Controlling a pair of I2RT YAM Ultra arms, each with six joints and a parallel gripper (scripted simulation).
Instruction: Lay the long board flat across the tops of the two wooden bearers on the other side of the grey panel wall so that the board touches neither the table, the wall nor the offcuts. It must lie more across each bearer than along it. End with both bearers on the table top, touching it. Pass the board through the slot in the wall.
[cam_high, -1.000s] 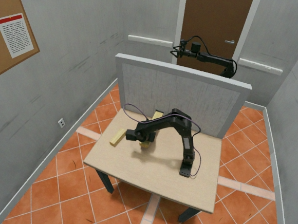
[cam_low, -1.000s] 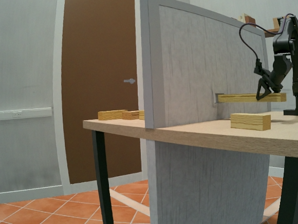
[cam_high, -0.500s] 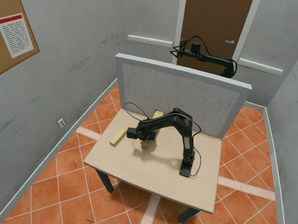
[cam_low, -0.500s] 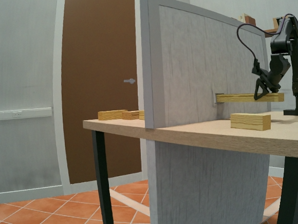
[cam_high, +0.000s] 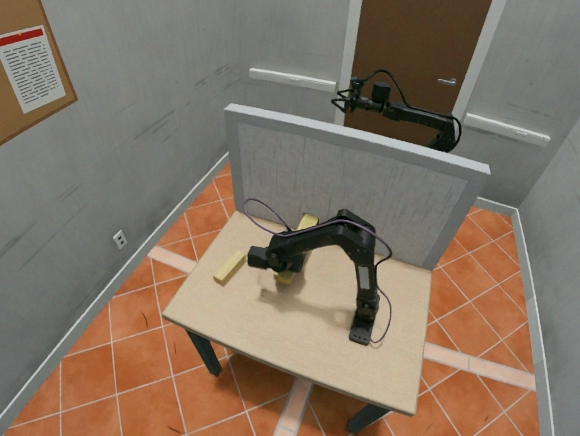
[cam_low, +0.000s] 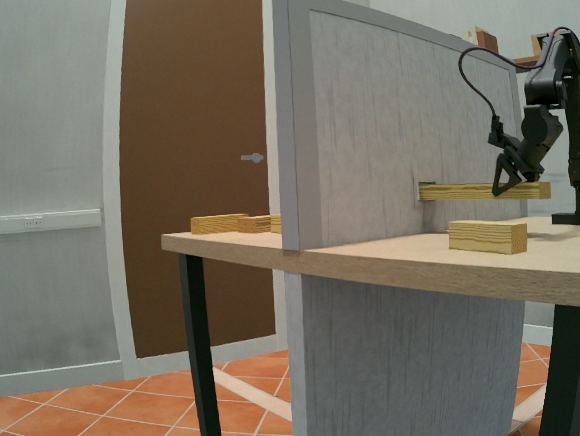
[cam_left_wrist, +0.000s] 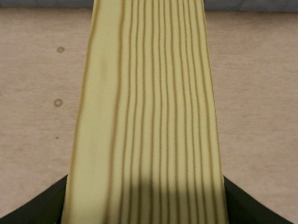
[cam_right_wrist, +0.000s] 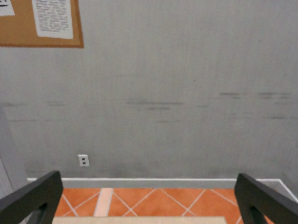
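The long board (cam_high: 308, 221) (cam_low: 465, 191) (cam_left_wrist: 150, 100) is level above the table (cam_high: 310, 345) (cam_low: 370, 262), its far end at the slot (cam_low: 426, 184) in the grey panel wall (cam_high: 350, 172) (cam_low: 365, 125). The board hides much of the slot, so how deep the end sits is unclear. My left gripper (cam_low: 501, 190) (cam_left_wrist: 145, 177) is shut on the board, nearer its rear end. My right gripper (cam_high: 336, 102) (cam_right_wrist: 148, 180) is open and empty, high beyond the wall. Beyond the wall, wooden blocks (cam_low: 219, 224) (cam_low: 255, 224) (cam_low: 276, 224) lie on the table; which are bearers is unclear.
A short wooden block (cam_high: 230, 267) (cam_low: 485, 236) lies on the left arm's side of the wall, beside and below the board. The wall stands tall across the table between the two arms and hides most of the far tabletop in the top view.
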